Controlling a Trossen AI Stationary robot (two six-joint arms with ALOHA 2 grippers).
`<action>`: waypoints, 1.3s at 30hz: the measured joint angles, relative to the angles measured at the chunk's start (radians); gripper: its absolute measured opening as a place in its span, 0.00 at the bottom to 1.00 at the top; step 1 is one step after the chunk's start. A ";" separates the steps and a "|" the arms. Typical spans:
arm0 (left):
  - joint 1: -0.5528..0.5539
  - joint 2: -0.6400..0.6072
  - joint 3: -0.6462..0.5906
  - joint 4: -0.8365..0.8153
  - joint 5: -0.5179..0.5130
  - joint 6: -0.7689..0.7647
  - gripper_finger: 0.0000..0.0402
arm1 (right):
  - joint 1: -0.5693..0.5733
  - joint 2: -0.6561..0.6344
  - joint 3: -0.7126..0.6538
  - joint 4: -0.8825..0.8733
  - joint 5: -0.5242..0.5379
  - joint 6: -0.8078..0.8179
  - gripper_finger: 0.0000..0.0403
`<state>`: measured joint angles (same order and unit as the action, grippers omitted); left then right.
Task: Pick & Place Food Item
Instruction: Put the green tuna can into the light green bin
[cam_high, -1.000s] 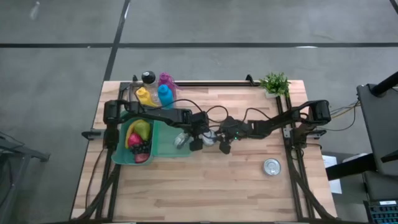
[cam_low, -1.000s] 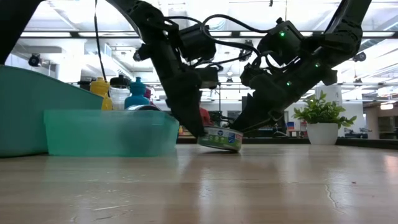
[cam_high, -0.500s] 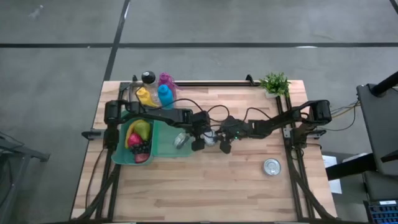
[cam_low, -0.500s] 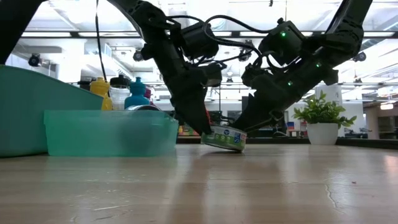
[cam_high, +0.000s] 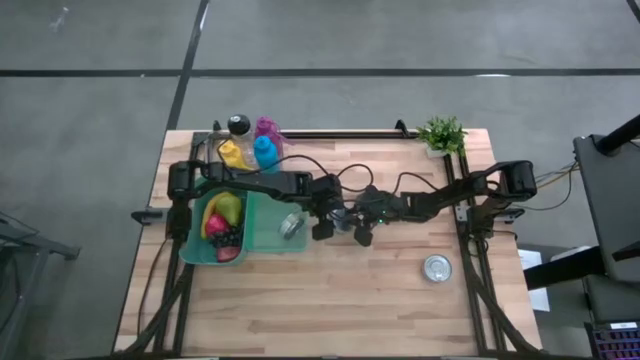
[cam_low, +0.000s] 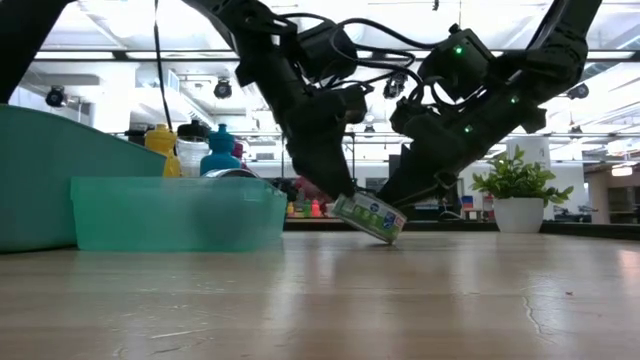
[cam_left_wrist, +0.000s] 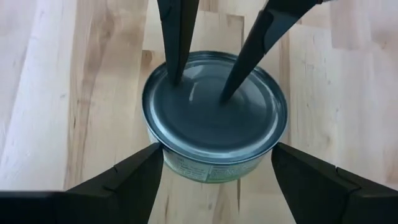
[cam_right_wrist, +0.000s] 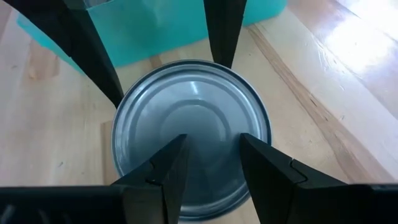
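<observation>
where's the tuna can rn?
High view: mid-table, just right of the teal bin. The can sits tilted, one edge off the wood, gripped across its sides by the left end effector, with the right end effector partly open and resting on its lid.

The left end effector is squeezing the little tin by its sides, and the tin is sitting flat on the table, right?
Not quite. The left end effector does squeeze the tin by its sides, but the low view shows it tilted, one edge lifted off the table.
</observation>
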<state>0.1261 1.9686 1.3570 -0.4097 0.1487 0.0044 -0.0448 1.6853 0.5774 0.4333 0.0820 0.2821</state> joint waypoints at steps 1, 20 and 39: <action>0.000 0.000 0.003 -0.002 0.000 0.000 0.74 | 0.001 -0.005 0.000 -0.007 0.000 0.000 0.36; -0.023 -0.006 0.037 0.161 0.055 0.003 0.74 | 0.002 -0.197 -0.107 -0.107 -0.003 0.037 0.36; -0.023 -0.007 0.034 0.111 0.055 0.006 0.74 | 0.003 -0.204 -0.111 -0.104 0.026 0.049 0.36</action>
<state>0.1036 1.9620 1.3907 -0.2988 0.2035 0.0105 -0.0417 1.4811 0.4664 0.3293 0.1082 0.3310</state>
